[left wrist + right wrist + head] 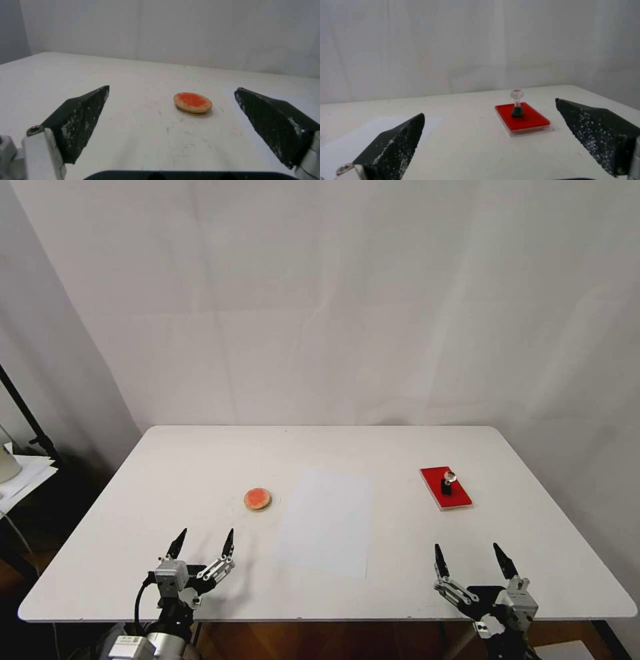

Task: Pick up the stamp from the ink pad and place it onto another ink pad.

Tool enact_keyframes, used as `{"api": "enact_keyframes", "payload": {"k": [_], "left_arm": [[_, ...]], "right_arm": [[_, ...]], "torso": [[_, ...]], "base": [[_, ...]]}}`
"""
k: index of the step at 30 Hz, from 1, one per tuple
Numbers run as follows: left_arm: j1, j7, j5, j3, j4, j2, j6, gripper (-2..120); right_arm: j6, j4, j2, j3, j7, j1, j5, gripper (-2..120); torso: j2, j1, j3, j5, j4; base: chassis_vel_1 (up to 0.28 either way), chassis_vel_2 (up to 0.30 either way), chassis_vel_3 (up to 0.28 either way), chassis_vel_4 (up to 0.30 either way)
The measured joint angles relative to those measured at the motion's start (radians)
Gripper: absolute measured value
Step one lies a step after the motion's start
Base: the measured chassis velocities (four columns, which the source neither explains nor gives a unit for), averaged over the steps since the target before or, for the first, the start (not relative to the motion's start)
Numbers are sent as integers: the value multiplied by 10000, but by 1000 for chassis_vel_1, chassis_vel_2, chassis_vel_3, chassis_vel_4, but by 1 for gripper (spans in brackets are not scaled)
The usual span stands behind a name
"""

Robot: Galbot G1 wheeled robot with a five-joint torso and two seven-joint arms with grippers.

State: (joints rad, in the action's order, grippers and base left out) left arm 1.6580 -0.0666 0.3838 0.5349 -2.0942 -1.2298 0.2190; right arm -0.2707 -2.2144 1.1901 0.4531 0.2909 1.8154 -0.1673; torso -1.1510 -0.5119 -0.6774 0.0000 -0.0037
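I am keeping my right tool (474,561) low at the near right edge of the white counter (200,460), with its two dark fingers spread wide and nothing between them. It is pointing toward the far side, and the red rectangular ink pad (437,488) is lying ahead of it, well apart from the fingertips. The stamp (448,483) is standing upright on this pad, black body at the bottom and clear round knob on top. In the right wrist view the stamp (517,104) is sitting between my two fingers in the line of sight, so I think this tool is lined up for a straight approach.

My left tool (203,543) is waiting at the near left side, also wide open and holding nothing. The round ink pad (257,499), tan at the rim and orange-red in the middle, is lying just beyond it, a little to the right. A sheet of white paper (327,523) is resting flat in the middle of the counter, between the two pads.

The task is only starting, in my judgement, because the stamp is not yet lifted. The knob looks smooth and slim, maybe slippery, but the view is too soft to be certain. The round pad is small, so setting the stamp on it will need care.
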Motion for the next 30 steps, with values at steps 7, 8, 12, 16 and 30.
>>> {"api": "enact_keyframes", "payload": {"k": [7,8,12,16,30], "left_arm": [[0,0,0,0,0,0,0,100],[0,0,-1,0,0,0,0,100],[0,0,-1,0,0,0,0,100],[0,0,0,0,0,0,0,100],[1,0,-1,0,0,0,0,100]], "right_arm": [[3,2,-46,-13,7,-4,-10,100],[3,1,-49,-11,7,-4,-19,100],[16,-16,-67,-7,24,-4,-65,100],[291,-180,-289,66,151,-133,-695,100],[2636,1349,-3553,-239,603,-4279,-6370,100]], "torso": [[0,0,0,0,0],[0,0,0,0,0],[0,0,0,0,0],[0,0,0,1,-2],[1,-2,-2,2,0]], "base": [[0,0,0,0],[0,0,0,0],[0,0,0,0],[0,0,0,0],[0,0,0,0]]}}
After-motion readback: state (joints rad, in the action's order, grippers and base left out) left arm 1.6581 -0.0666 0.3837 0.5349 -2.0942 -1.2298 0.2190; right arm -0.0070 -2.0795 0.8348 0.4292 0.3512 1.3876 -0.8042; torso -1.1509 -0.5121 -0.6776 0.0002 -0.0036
